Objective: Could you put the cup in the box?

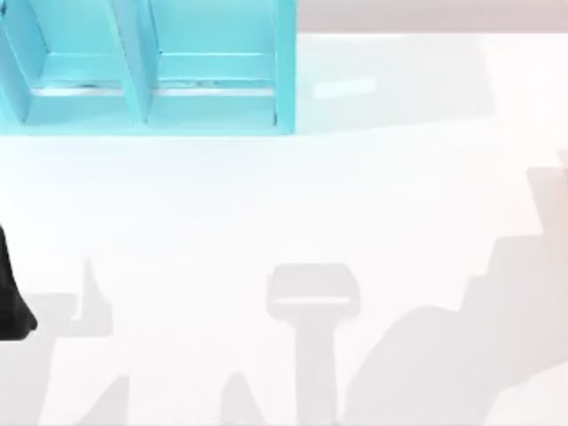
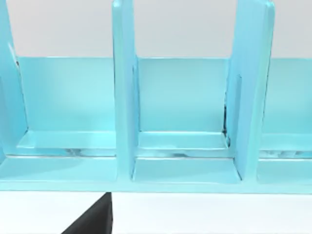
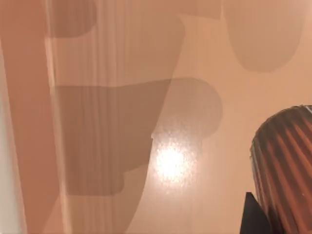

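Ribbed cup (image 3: 285, 170) sits close beside the right wrist camera, apparently not yet boxed; blue box (image 1: 151, 71) stands empty on the surface (image 1: 266, 213); finger state cannot be told.

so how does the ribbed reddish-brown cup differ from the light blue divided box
The reddish-brown ribbed cup is round and finely grooved; the light blue box is flat-walled and smooth. The cup is a single vessel, while the box is split by upright dividers into several compartments. The cup sits right beside the right arm's wrist camera; the box stands at the table's far left, facing the left wrist camera.
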{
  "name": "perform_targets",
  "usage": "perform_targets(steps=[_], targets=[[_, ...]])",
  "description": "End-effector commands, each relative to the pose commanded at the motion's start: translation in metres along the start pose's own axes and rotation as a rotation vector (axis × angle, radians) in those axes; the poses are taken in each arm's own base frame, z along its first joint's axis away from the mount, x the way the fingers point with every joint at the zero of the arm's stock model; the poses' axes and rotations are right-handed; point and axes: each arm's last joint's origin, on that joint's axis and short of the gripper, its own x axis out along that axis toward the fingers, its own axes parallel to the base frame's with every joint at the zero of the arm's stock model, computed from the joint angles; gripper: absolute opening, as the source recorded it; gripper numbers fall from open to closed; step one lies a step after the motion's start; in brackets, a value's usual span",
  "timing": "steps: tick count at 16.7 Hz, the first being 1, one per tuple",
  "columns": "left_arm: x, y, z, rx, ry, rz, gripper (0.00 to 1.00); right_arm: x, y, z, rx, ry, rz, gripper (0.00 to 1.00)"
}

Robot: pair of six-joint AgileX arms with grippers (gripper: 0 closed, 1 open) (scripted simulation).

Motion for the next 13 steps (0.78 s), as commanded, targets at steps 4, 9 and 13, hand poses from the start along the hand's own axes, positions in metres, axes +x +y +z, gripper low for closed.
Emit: perform_targets(steps=[4, 9, 13], targets=[[0.0000, 0.0000, 0.0000, 0.000, 0.000, 0.000, 1.00, 0.0000, 0.0000, 0.0000, 0.000, 0.000, 0.000, 0.45], [0.0000, 0.0000, 0.0000, 0.000, 0.000, 0.000, 1.00, 0.0000, 0.0000, 0.0000, 0.000, 0.000, 0.000, 0.83], [0.0000, 0.0000, 0.0000, 0.000, 0.000, 0.000, 1.00, 0.0000, 0.0000, 0.0000, 0.000, 0.000, 0.000, 1.00]])
